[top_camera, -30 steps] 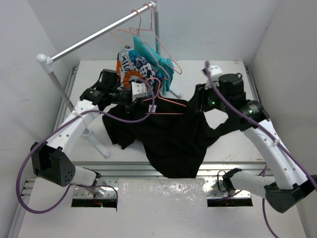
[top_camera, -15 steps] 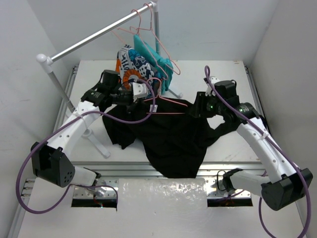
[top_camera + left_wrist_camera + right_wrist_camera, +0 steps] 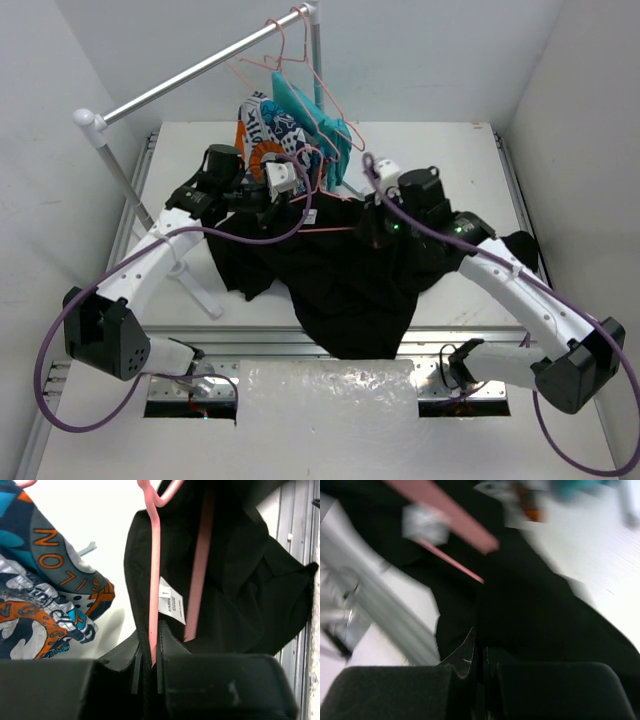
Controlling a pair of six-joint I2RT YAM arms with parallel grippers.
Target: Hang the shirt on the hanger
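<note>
The black shirt (image 3: 345,280) lies crumpled across the middle of the table, one sleeve trailing right. The pink wire hanger (image 3: 330,227) rests partly inside its collar area. My left gripper (image 3: 300,195) is shut on the hanger; in the left wrist view the wire (image 3: 154,580) runs straight into the closed left gripper (image 3: 150,652), beside the shirt's white label (image 3: 171,602). My right gripper (image 3: 372,222) sits at the hanger's right end, shut on the shirt. The right wrist view is blurred: black shirt cloth (image 3: 545,610) fills the closed right gripper (image 3: 482,655), the hanger (image 3: 445,515) above.
A metal rail (image 3: 190,75) on a stand crosses the back left, with spare pink hangers (image 3: 300,65) on it. An orange, navy and white patterned garment (image 3: 262,135) and a teal garment (image 3: 310,115) hang behind the left gripper. A crinkled translucent sheet (image 3: 325,400) lies at the near edge.
The right gripper has swung left to the hanger's right end and closed on the shirt, dragging cloth with it. The left gripper and hanger have barely moved.
</note>
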